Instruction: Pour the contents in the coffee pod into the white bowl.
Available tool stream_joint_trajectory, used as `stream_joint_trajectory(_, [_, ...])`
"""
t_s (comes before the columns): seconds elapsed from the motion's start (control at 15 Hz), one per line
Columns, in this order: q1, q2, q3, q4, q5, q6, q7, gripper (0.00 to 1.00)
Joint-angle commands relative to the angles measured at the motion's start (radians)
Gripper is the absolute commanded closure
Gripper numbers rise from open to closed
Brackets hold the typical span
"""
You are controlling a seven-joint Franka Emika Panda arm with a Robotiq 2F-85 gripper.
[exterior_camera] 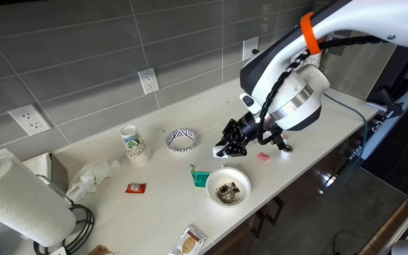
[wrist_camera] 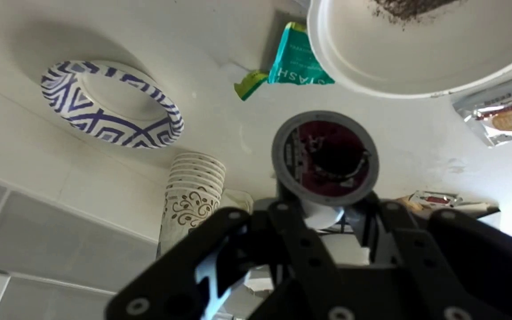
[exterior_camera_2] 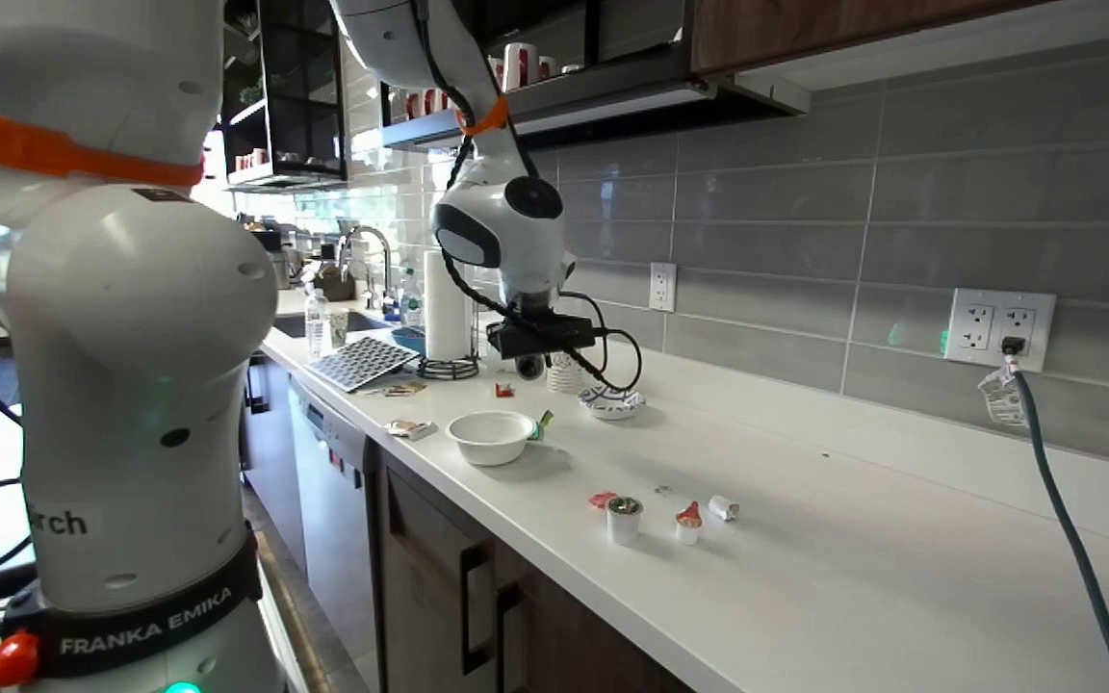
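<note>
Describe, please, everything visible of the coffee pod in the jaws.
The coffee pod is a white, plastic-looking cup with a grey rim and a printed dark red lid, whose ragged hole is too dark to see into. The jaws grip its sides in mid-air, clear of the white bowl. In the wrist view the lid faces us.

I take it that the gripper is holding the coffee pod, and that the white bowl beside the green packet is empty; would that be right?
Not quite: the white bowl beside the green packet is not empty; an exterior view shows loose dark material lying in it. The gripper is indeed holding the coffee pod.
</note>
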Motion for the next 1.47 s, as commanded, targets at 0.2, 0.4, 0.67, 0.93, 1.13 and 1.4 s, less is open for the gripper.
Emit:
stream_joint_trajectory(0.2, [0.051,0.098,-0.012,0.0,-0.424,0.207,0.374,0.92])
stream_joint_trajectory(0.4, [0.036,0.127,-0.028,-0.028,-0.678,0.253,0.579,0.92])
stream_joint_trajectory(0.67, [0.134,0.136,-0.192,-0.046,-0.96,0.243,0.81,0.92])
stream_joint_trajectory(0.93, [0.298,0.153,-0.427,-0.027,-1.2,0.208,1.0,0.92])
stream_joint_trajectory(1.13, [0.447,0.178,-0.613,0.002,-1.365,0.164,1.138,0.92])
stream_joint_trajectory(1.4, [0.63,0.197,-0.821,0.048,-1.545,0.084,1.312,0.92])
